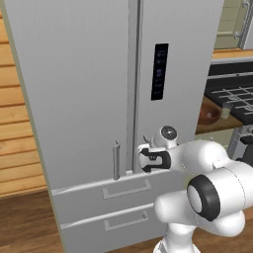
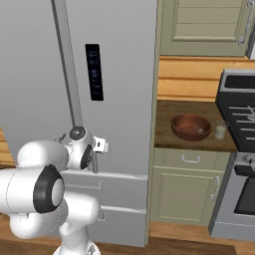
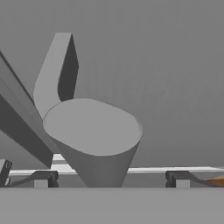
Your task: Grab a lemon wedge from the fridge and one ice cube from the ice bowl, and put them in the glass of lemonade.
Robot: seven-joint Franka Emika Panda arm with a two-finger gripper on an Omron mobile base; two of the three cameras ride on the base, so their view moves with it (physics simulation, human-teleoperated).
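At the upper end of the fridge's (image 1: 74,99) right-door handle (image 3: 87,135), the tool (image 3: 109,186) stands with its jaws spread wide, one tip on either side of the bar and nothing gripped. The handle runs upright along the door seam, so its long axis lies across the gap between the tips, just ahead of them. The doors are shut, so the lemon wedge inside is hidden. The ice bowl (image 2: 191,126) and the glass of lemonade (image 2: 220,129) sit on the counter (image 2: 167,142) beside the stove (image 2: 241,114), well apart from the tool.
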